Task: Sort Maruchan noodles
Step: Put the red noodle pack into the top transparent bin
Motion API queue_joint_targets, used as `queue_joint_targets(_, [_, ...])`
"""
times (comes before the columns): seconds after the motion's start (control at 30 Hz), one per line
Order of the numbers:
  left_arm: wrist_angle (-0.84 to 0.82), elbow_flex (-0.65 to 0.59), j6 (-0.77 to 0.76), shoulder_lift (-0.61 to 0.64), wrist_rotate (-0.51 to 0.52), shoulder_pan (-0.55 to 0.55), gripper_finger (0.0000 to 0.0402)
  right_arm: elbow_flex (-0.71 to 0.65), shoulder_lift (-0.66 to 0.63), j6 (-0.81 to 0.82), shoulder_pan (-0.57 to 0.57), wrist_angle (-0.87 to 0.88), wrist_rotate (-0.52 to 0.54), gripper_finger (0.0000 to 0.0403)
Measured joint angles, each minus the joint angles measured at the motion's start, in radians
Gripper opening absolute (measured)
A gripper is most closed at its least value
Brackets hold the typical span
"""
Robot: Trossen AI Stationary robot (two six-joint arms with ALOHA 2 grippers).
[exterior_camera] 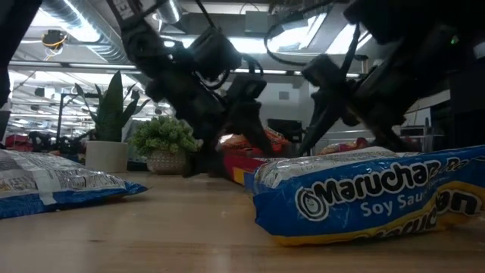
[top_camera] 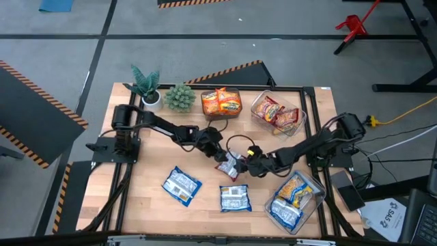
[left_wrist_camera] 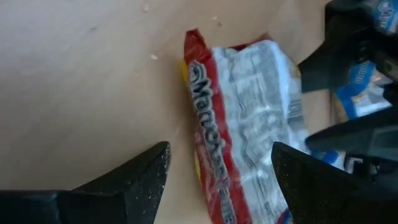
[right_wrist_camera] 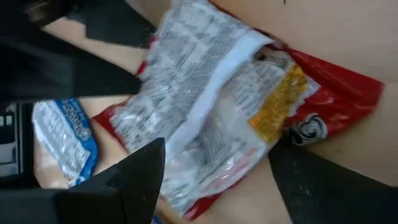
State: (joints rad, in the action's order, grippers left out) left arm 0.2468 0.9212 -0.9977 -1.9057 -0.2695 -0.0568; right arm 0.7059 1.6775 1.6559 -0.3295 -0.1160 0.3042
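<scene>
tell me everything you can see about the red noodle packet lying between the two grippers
The red crinkly plastic Maruchan noodle packet lies flat on the wooden table near its middle, printed white back panel up, with a yellow patch and red edges showing. The left gripper and right gripper both hover at it from opposite sides, jaws open. Whether either touches it cannot be told.

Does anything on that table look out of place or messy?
Mostly the red packet at mid-table: it lies askew and crumpled, back side up, between the open left gripper and right gripper. Two blue packets also lie loose outside the bins.
</scene>
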Motion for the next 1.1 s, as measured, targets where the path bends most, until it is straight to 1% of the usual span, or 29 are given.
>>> queue_joint_targets(0.2, [0.084, -0.001, -0.044, -0.046, -0.042, 0.004, 0.0279, 0.004, 0.064, 0.013, 0.009, -0.063, 0.020, 0.0269])
queue_joint_targets(0.4, [0.132, -0.002, -0.021, -0.051, -0.055, 0.012, 0.0278, 0.002, 0.066, -0.010, 0.010, -0.078, 0.040, 0.0269])
queue_joint_targets(0.5, [0.140, -0.002, -0.026, -0.052, -0.062, 0.015, 0.0271, 0.002, 0.067, -0.027, 0.017, -0.079, 0.035, 0.0269])
queue_joint_targets(0.73, [0.156, -0.004, -0.050, -0.053, -0.064, 0.015, 0.0210, -0.002, 0.070, -0.110, 0.016, -0.111, 0.043, 0.0269])
queue_joint_targets(0.9, [0.165, -0.004, -0.053, -0.053, -0.070, 0.015, 0.0171, -0.002, 0.070, -0.135, 0.017, -0.114, 0.041, 0.0269])
queue_joint_targets(1.0, [0.169, -0.005, -0.077, -0.053, -0.079, 0.015, 0.0154, -0.002, 0.069, -0.171, 0.017, -0.116, 0.027, 0.0269])
queue_joint_targets(1.1, [0.181, -0.005, -0.082, -0.053, -0.097, 0.011, 0.0142, -0.002, 0.052, -0.218, 0.017, -0.114, -0.016, 0.0269])
